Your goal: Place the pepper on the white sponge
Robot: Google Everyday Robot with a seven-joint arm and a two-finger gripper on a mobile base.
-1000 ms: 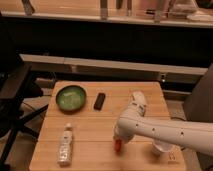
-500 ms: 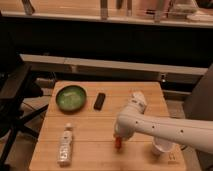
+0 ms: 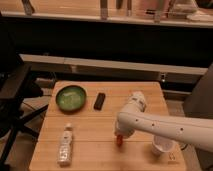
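Gripper: I see the gripper (image 3: 120, 135) low over the near middle of the table (image 3: 95, 126), with its fingers pinched together on the pepper.
Pepper: the pepper (image 3: 120, 142) sits at the fingertips with its red end poking out below. I cannot tell whether it touches the wood.
White sponge: the white sponge (image 3: 138, 96) lies toward the far right of the table, just behind the arm (image 3: 167, 127). Its near edge blends into the arm. It is apart from the pepper.
Writing: the pale package (image 3: 65, 146) lying at the near left carries markings too small for me to read.
Around: a green bowl (image 3: 71, 97) sits at the far left, with a black block (image 3: 100, 101) just to its right. A white cup (image 3: 162, 146) stands at the near right.
In the way: the arm reaches in from the right across that half of the table and covers the cup's top edge.
Off the table: a black chair (image 3: 15, 97) stands to the left.
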